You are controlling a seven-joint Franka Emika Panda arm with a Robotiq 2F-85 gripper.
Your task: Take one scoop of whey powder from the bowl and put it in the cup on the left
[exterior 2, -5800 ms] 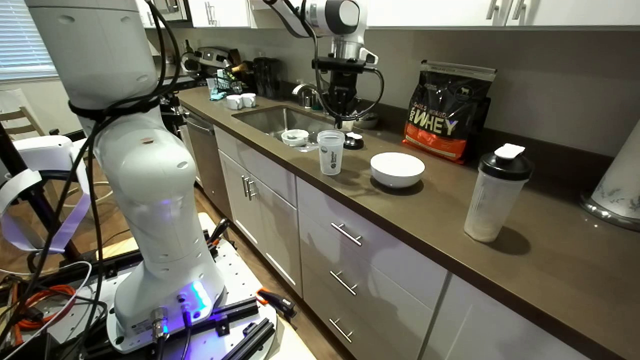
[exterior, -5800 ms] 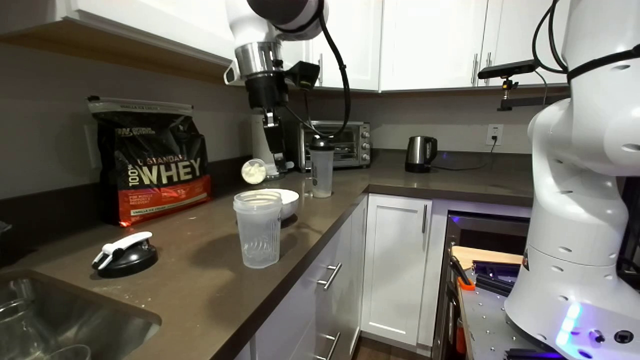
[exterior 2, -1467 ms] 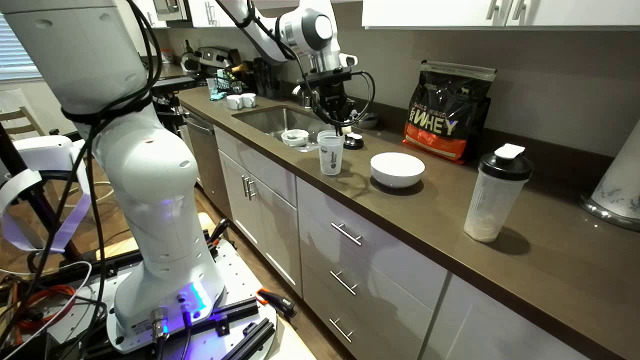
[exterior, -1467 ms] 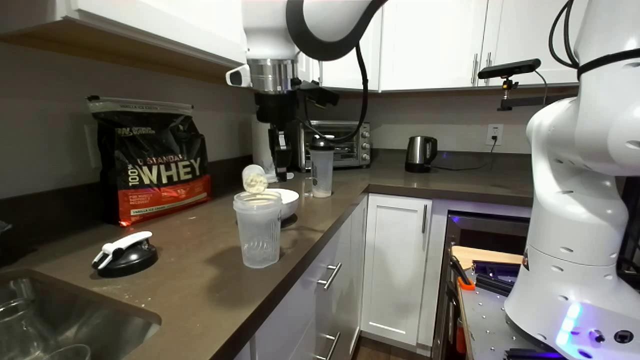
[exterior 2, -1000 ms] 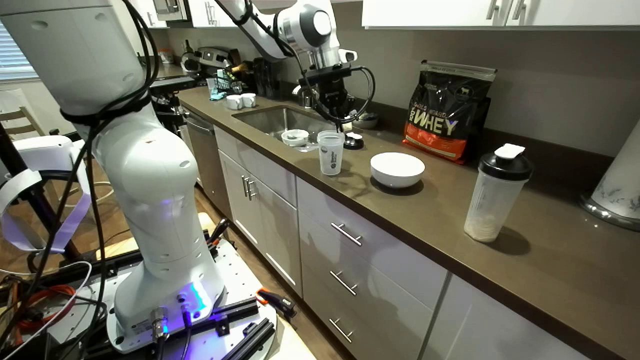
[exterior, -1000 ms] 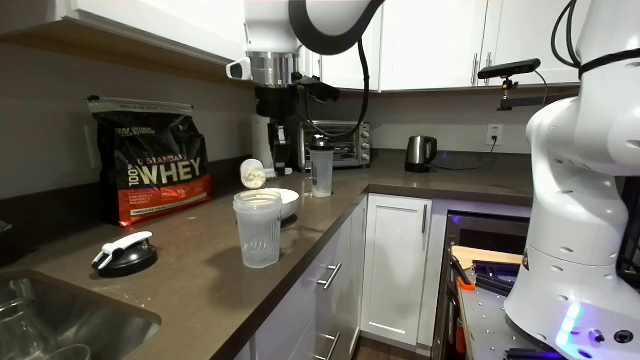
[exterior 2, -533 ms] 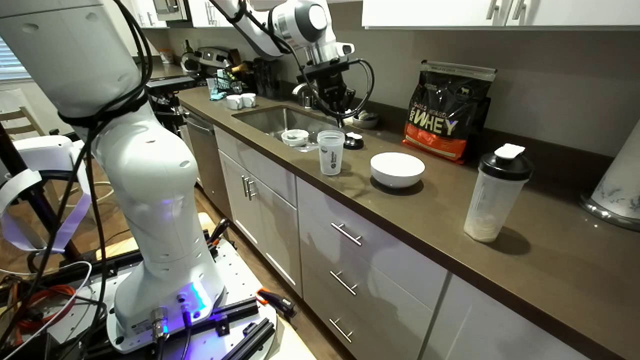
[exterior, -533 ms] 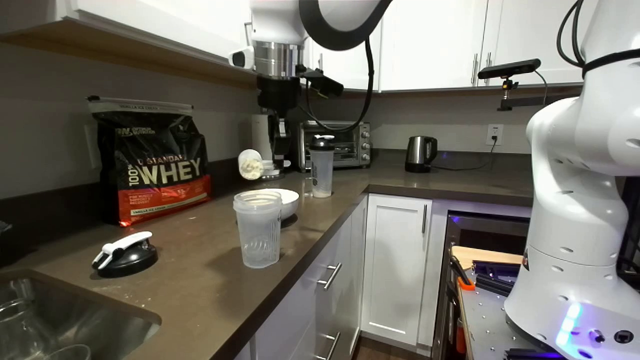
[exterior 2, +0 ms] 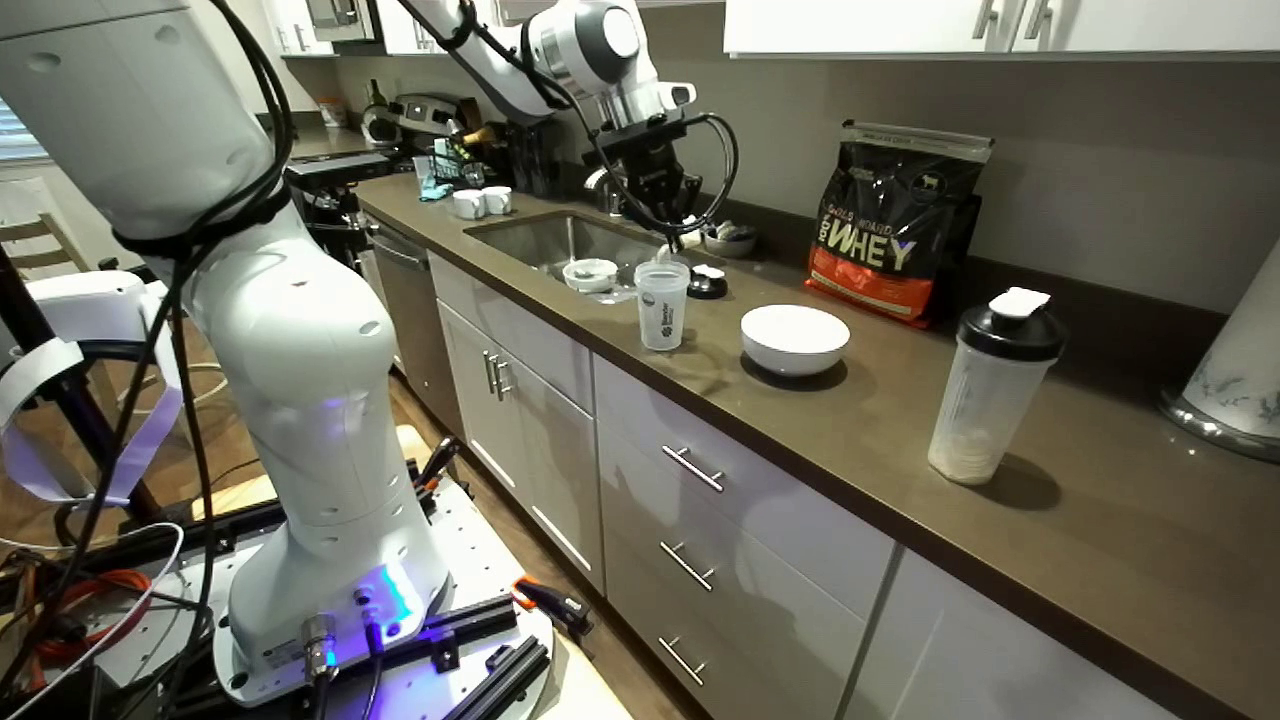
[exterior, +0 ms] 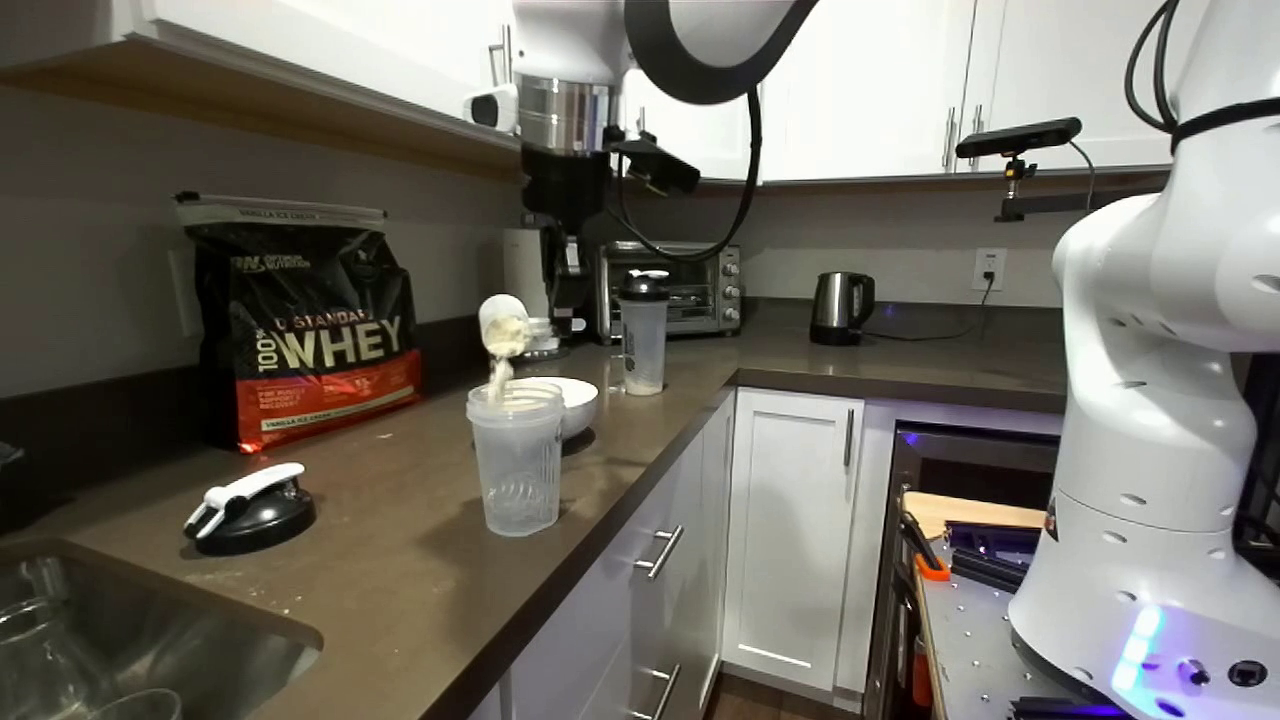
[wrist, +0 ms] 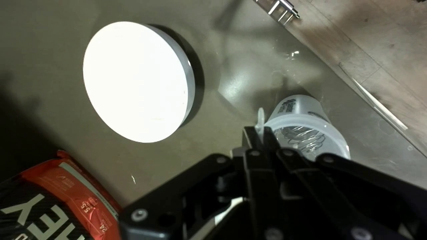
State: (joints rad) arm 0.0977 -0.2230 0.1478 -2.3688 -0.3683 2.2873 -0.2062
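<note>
Okay, so the scoop [exterior: 498, 309] is hanging just above the cup [exterior: 517, 470] with its mouth tipped down, and whey powder [exterior: 500, 376] is streaming out toward the cup's rim. Looks to me like the pour itself is happening. Powder is sitting in the scoop's mouth too, so next it's probably needing more tilt, plus a nudge toward the cup's middle (that stream is falling awfully near the edge, and I can't tell if all of it is going in). The gripper [wrist: 261, 135] is pinching the handle, fingers nearly together, and pointing down above the cup; in an exterior view the wrist [exterior 2: 633, 105] is leaning a little. Farther out, the bowl [exterior 2: 795, 360] is sitting near the cup, not touching, and the whey bag [exterior: 310, 330] is standing well apart from it.
</note>
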